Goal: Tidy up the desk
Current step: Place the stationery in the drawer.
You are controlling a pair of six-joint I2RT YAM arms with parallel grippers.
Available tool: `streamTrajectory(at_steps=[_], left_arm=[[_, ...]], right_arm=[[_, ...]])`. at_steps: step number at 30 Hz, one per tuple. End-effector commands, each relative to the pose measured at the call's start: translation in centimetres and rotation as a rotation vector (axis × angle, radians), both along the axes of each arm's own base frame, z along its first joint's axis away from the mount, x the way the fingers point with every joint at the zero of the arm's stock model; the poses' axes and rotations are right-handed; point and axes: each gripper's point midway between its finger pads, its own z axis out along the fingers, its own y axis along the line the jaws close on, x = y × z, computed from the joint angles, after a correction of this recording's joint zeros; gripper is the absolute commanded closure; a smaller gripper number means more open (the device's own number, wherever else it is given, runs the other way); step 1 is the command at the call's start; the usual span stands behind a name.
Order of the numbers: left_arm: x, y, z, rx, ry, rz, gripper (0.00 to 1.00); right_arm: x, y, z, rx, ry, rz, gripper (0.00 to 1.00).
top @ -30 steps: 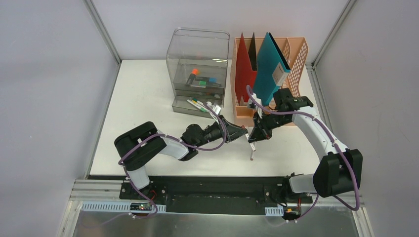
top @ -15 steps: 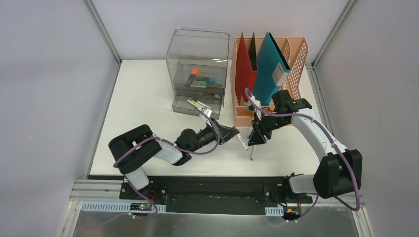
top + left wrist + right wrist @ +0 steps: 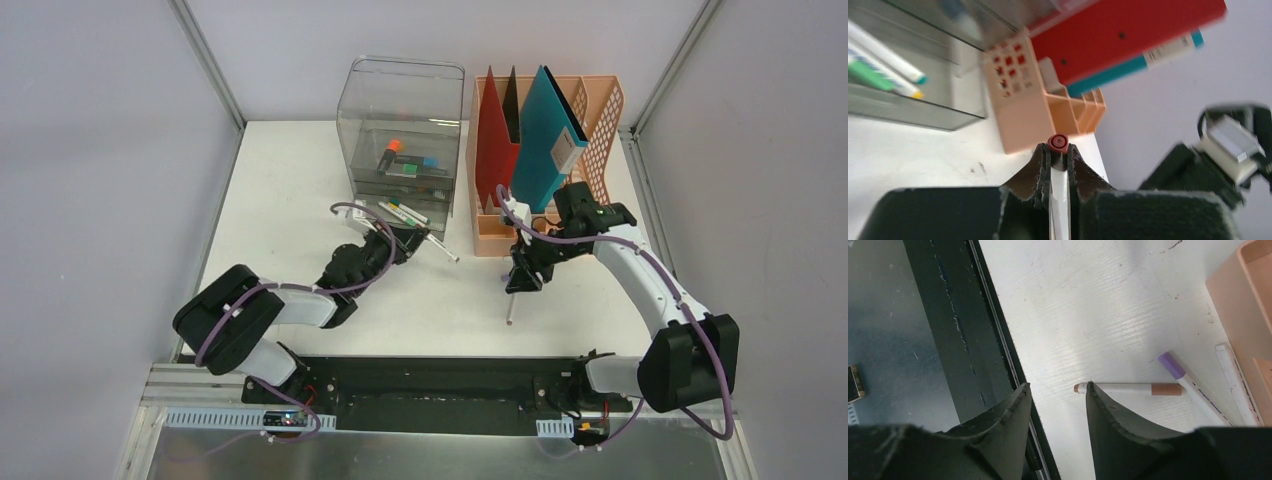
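Note:
The desk (image 3: 290, 180) is a white tabletop. My left gripper (image 3: 415, 238) is shut on a white pen (image 3: 445, 253), just in front of the clear drawer box (image 3: 400, 130). The left wrist view shows the pen's red end (image 3: 1058, 142) sticking out between the closed fingers (image 3: 1040, 165). My right gripper (image 3: 517, 280) is open and empty, hovering over the desk in front of the peach file rack (image 3: 545, 140). Below it lie a brown-capped pen (image 3: 1133, 388) and a purple-capped pen (image 3: 1190, 382); the brown-capped pen also shows in the top view (image 3: 510, 308).
The open lower drawer (image 3: 395, 213) of the box holds markers, also seen in the left wrist view (image 3: 885, 75). The rack holds red (image 3: 495, 135) and teal (image 3: 545, 130) folders. Another white pen (image 3: 1235, 380) lies beside the rack base. The black front rail (image 3: 993, 340) runs along the front edge of the desk.
My left arm has swung left and back, carrying the pen from beside the right gripper to the front of the drawer box. The right gripper has barely moved.

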Motion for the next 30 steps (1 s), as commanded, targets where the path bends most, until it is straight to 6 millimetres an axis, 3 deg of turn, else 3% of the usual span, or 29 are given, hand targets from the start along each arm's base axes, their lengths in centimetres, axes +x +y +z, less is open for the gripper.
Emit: streamTrajectory(at_steps=[1,5,13,19,27,30], left_arm=[[2.2,3.6,-1.1,-0.045,0.147,0.191,1.0],[3.7,6.7,-2.5,-0.048,0.283,0.393,1.0],[6.5,11.0,-2.0,-0.098,0.338,0.642,1.0],[9.5,11.6,-2.7,-0.197,0.414,0.639,1.0],[12.9,10.9,-3.7,-0.313,0.453,0.581,1.0],[14.2,10.3,-3.7,-0.362,0.456,0.514,0.87]], right_arm=[[0.6,0.0,0.8,0.003,-0.08,0.002,0.54],[0.6,-0.1,0.7,-0.001,-0.09,-0.001,0.55],[0.8,-0.2,0.5,-0.009,-0.095,-0.01,0.55],[0.9,-0.3,0.3,-0.019,-0.097,-0.019,0.56],[1.0,-0.4,0.2,-0.025,-0.105,-0.024,0.57],[1.1,-0.5,0.2,-0.027,-0.108,-0.026,0.57]])
